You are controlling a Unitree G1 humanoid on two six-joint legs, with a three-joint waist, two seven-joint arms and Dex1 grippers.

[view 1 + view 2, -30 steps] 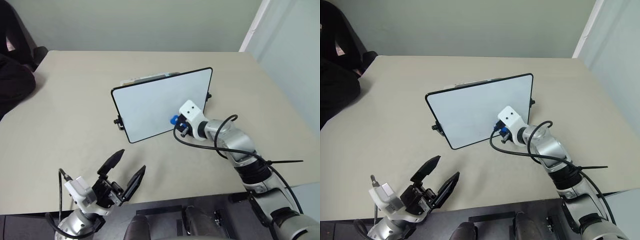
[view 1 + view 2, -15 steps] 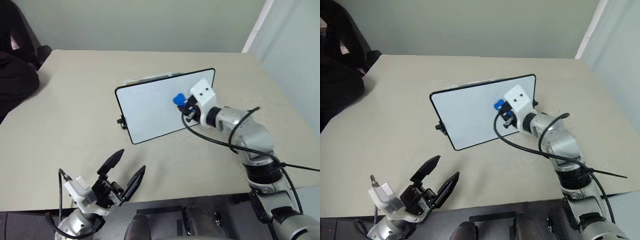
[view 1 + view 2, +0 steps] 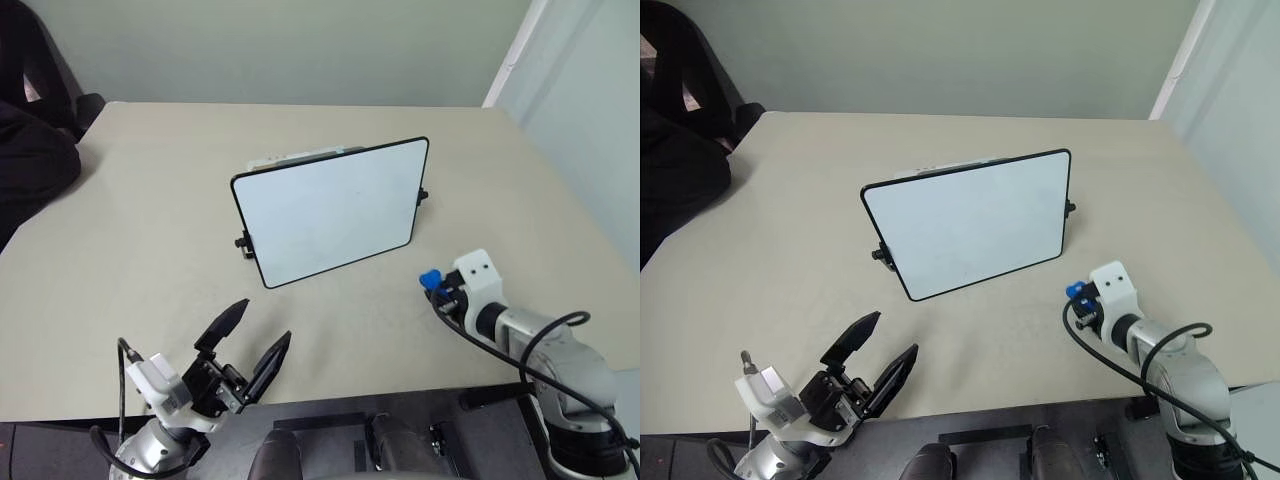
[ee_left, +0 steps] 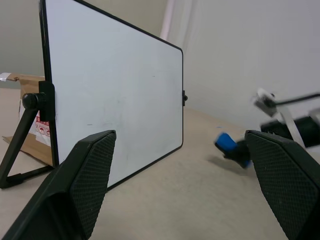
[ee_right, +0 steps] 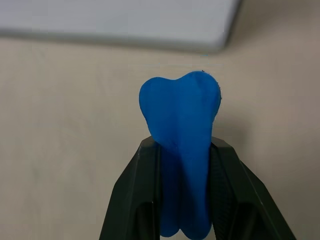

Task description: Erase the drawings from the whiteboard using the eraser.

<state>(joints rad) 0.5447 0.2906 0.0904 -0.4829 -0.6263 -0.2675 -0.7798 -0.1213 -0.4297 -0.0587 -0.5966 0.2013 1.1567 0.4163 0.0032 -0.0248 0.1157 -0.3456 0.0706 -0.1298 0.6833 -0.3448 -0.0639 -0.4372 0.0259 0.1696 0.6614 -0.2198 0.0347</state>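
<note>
- Your right gripper (image 3: 432, 283) has come off the whiteboard (image 3: 330, 210) and dropped low over the table (image 3: 130, 250), to the board's near right and now well apart from it.
- Its fingers stay clenched on the blue eraser (image 5: 180, 150), whose tip pokes out past the fingertips toward the board's lower edge.
- A second ago that eraser was pressed to the board's right half; the white face now shows no red drawings, so you can judge the wiping done or nearly so.
- Your left gripper (image 3: 245, 345) has not stirred: fingers (image 4: 80, 185) spread, grasping nothing, with the board standing beyond them.
</note>
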